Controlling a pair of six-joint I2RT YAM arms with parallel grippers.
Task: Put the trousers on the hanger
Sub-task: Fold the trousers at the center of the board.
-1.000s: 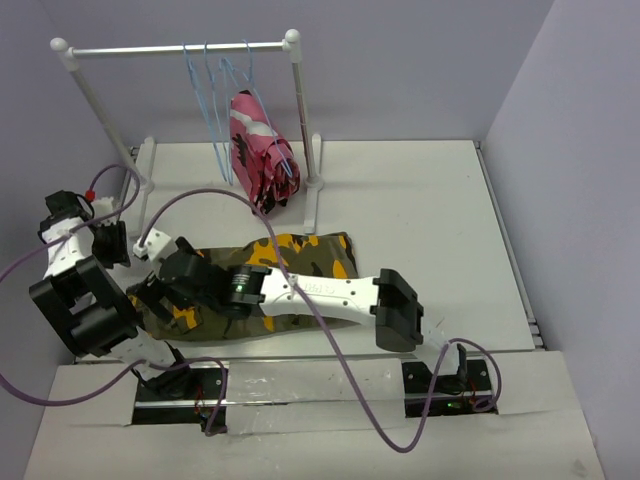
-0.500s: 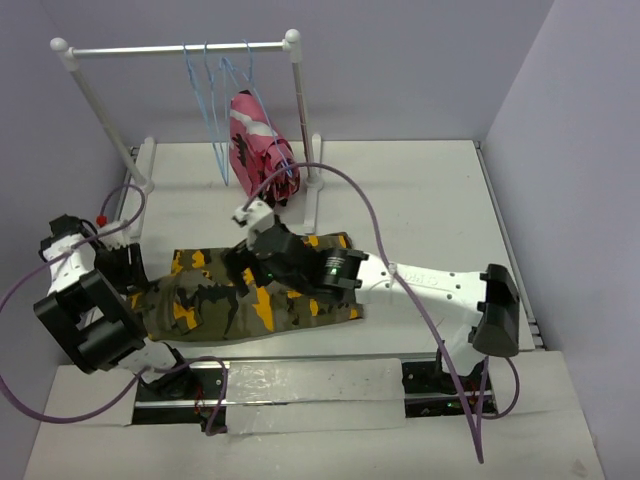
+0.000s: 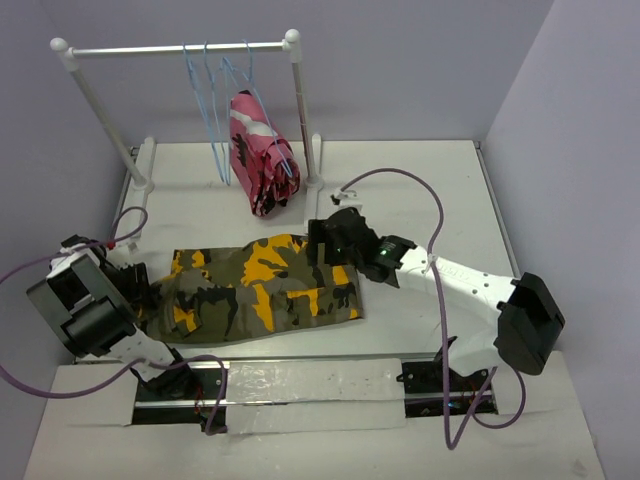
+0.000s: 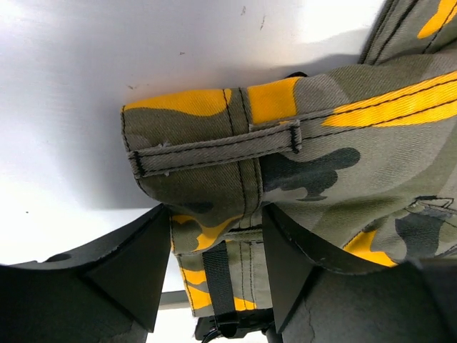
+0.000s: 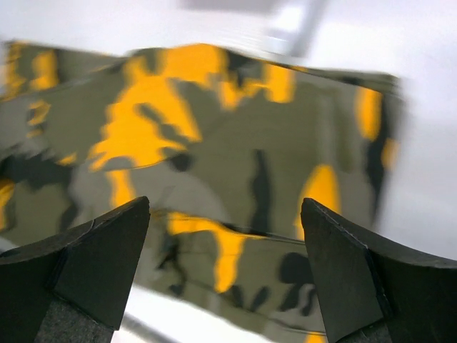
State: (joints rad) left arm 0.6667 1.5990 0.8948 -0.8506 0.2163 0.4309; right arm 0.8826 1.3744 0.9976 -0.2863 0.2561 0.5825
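Trousers [image 3: 260,290] flat on surface [image 3: 430,190], toward near edge. Left fingers [image 4: 132,268] part open at waistband corner (belt loop [image 4: 214,146] just above them). Right fingers [image 5: 93,264] spread wide, hovering over opposite end of cloth. Hanger [image 3: 212,110] on rail [image 3: 150,48], well apart.

In the top view, my left arm [image 3: 85,315] covers the end of the trousers [image 3: 260,290] at the left edge of the table [image 3: 420,190], and I cannot make out the left gripper [image 4: 218,225] fingertips there. The left wrist view cuts the trousers off at its right and bottom edges. The right wrist view is blurred, so cloth seams are unreadable. The hangers [image 3: 215,90] overlap and I cannot count them.
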